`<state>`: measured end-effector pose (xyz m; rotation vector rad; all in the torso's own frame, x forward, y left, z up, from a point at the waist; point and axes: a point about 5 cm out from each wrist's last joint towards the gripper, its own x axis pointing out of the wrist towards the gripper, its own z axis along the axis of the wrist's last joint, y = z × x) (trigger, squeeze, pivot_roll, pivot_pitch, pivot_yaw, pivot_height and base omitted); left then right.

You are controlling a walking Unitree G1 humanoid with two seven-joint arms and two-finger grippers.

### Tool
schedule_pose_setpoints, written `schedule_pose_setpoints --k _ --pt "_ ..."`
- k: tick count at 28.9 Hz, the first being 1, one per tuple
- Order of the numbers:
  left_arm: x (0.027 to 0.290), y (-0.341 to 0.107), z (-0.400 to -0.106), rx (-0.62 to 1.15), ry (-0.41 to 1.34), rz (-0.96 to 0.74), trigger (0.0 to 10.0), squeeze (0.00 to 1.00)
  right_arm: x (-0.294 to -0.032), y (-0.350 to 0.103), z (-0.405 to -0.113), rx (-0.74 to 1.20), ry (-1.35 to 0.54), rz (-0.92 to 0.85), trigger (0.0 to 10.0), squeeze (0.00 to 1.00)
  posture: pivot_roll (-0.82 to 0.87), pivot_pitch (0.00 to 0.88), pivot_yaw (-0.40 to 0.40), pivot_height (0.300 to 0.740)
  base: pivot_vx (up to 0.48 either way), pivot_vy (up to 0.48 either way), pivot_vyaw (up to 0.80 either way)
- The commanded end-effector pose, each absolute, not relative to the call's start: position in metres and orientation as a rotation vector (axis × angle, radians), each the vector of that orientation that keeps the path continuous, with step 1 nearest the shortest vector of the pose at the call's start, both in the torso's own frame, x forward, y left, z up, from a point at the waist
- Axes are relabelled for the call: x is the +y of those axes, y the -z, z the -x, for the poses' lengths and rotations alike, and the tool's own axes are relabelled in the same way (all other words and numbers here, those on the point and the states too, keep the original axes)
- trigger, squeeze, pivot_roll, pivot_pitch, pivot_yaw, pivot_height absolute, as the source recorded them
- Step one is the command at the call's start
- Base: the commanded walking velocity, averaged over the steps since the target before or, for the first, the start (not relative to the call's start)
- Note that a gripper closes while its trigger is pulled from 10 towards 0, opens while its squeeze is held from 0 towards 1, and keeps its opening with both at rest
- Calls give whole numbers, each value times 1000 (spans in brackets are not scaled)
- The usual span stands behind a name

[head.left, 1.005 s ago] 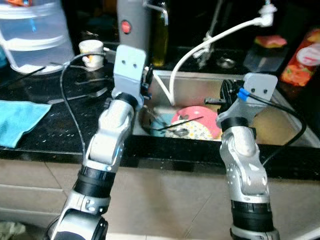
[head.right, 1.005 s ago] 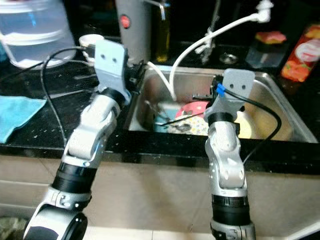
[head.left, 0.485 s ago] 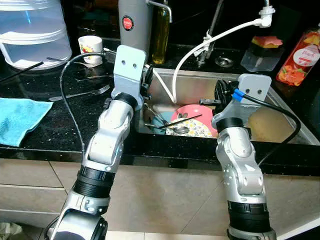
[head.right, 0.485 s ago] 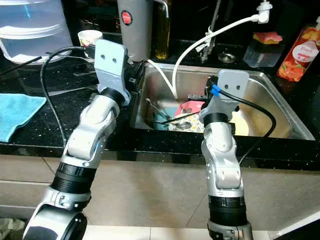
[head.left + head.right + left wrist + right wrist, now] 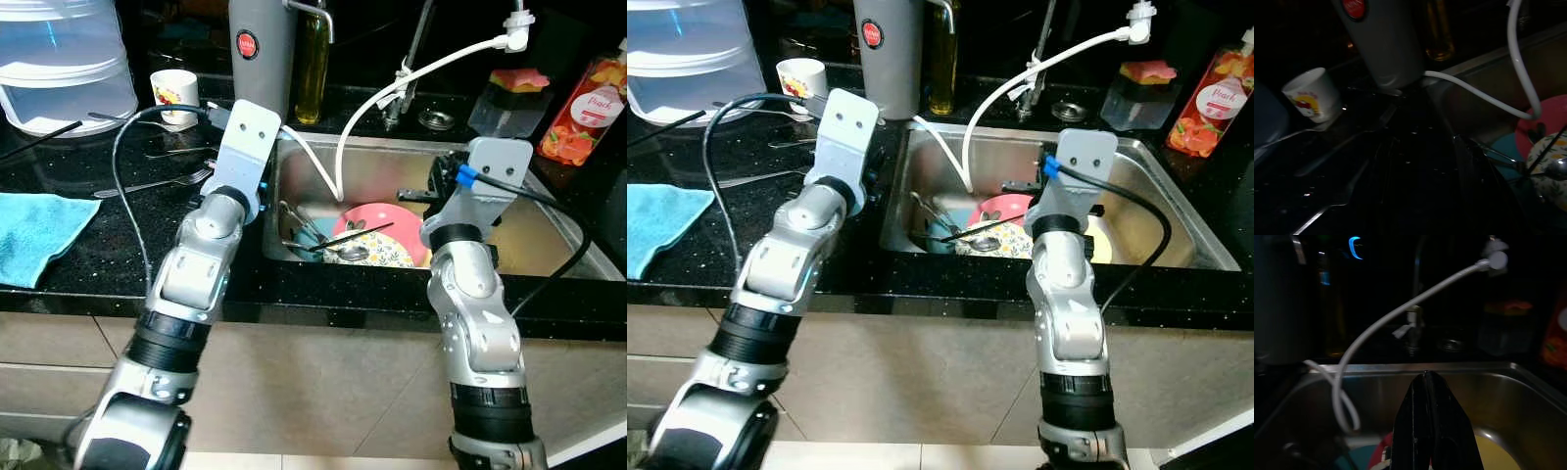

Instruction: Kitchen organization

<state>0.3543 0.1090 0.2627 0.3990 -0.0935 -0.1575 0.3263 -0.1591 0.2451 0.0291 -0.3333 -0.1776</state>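
Sink (image 5: 529,162): a steel sink is set into the black counter (image 5: 98,245), in front of the robot and a little to its right.
Dishes: a pink plate (image 5: 377,223), a flowered plate (image 5: 384,257), a spoon (image 5: 351,254) and a long dark stick (image 5: 355,237) are piled at the sink's left end.
Right gripper (image 5: 1429,382): it is held over the middle of the sink, with its two black fingers pressed together and nothing between them.
Way to go: the dishes are seen below the right gripper and a bit to its left; it is judged to be the nearer one.
Long stick: it is laid across the plates, running from left to right.
Left gripper: it is held over the counter at the sink's left edge; whether it is open cannot be told, as its view is too dark.
In the way: a white hose (image 5: 343,157) is hung down into the sink just beside the dishes.
Nearby: a small white cup (image 5: 168,89), forks (image 5: 157,181), a blue cloth (image 5: 34,230), a grey jug (image 5: 261,49) and an oil bottle (image 5: 313,64) are seen on the counter.
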Motion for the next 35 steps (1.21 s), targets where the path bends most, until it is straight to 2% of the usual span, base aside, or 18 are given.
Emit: schedule_pose_setpoints --k 1,5,8,9,11,15,18,21,25,35 --pt "105 -276 -350 -118 198 -444 10000 0 -162 -245 -329 -309 192 -32 10000 0 220 17 -58 740 0 0 0" --pt "115 -280 -347 -60 248 -576 10000 0 -161 -258 -332 -324 152 -35 10000 0 248 20 -47 740 0 0 0" --pt "116 -281 -346 -55 270 -597 10000 0 -161 -260 -332 -330 146 -35 10000 0 248 20 -47 740 0 0 0" --pt "119 -284 -345 -51 323 -676 10000 0 -160 -264 -332 -345 138 -36 10000 0 261 17 -46 740 0 0 0" --pt "122 -285 -346 -48 345 -728 10000 0 -160 -267 -332 -356 135 -38 10000 0 261 17 -46 740 0 0 0" --pt "137 -283 -363 10 283 -757 10000 0 -158 -269 -333 -364 129 -41 10000 0 273 8 -44 740 0 0 0" --pt "150 -285 -384 29 220 -891 10000 0 -156 -269 -335 -368 123 -46 10000 0 283 0 -40 740 0 0 0" --pt "151 -285 -387 38 213 -903 10000 0 -156 -269 -335 -367 122 -47 10000 0 283 0 -40 740 0 0 0" --pt "170 -271 -406 151 151 -961 10000 0 -153 -270 -334 -375 113 -55 10000 0 288 0 -32 740 0 0 0" --pt "181 -253 -419 243 171 -1058 10000 0 -153 -268 -330 -374 115 -64 10000 0 297 6 -29 740 0 0 0"
